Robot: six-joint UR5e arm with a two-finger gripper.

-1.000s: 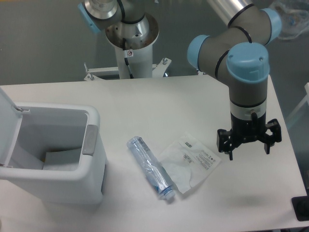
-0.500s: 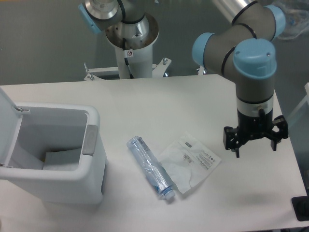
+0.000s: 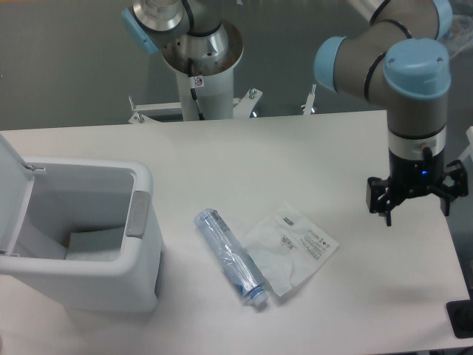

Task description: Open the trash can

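Note:
The white trash can (image 3: pixel 89 285) stands at the table's left front, its lid (image 3: pixel 13 194) swung up on the left side and the inside exposed. A grey push tab (image 3: pixel 137 213) sits on its right rim. My gripper (image 3: pixel 416 213) hangs far to the right, above the table near its right edge, fingers (image 3: pixel 387 214) spread open with nothing between them. It is well apart from the bin.
A clear crushed plastic bottle (image 3: pixel 229 257) lies in the middle, beside a white plastic packet (image 3: pixel 292 249). The robot base pedestal (image 3: pixel 199 66) stands behind the table. A dark object (image 3: pixel 461 318) sits at the front right corner.
The arm has moved steadily to the right, carrying the open gripper away from the packet toward the table's right edge. The bin, bottle and packet have not moved.

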